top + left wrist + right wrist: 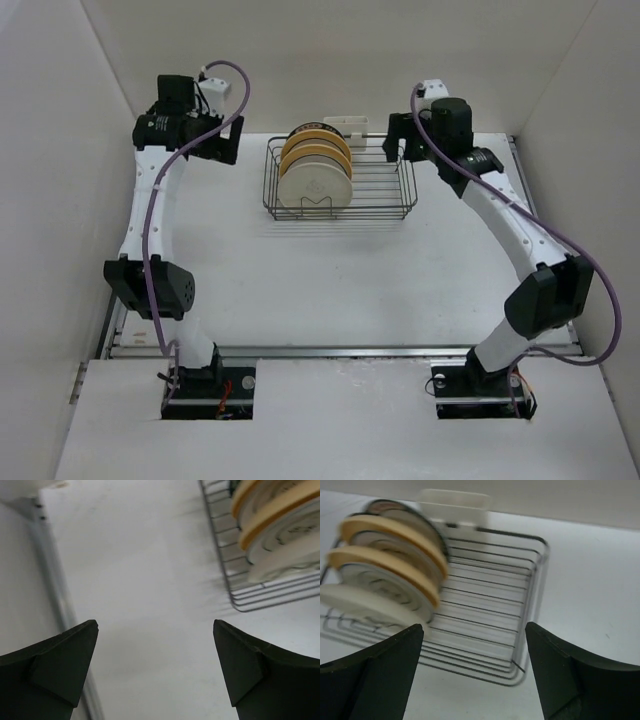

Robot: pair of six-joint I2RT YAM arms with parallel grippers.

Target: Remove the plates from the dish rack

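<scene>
The dark wire dish rack (385, 190) stands at the back middle of the table. Several plates (315, 165) stand on edge in its left half: a cream one in front (314, 188), yellow-orange and dark-rimmed ones behind. My left gripper (228, 142) is open and empty, left of the rack and apart from it. My right gripper (398, 140) is open and empty at the rack's right end. The left wrist view shows the rack (235, 587) and plates (280, 525) at upper right. The right wrist view shows the plates (390, 575) at left and the rack (490, 610).
A small white plastic holder (347, 127) is clipped on the rack's far side; it also shows in the right wrist view (454, 505). White walls enclose the table on the left, back and right. A metal rail (350, 351) runs along the near table edge.
</scene>
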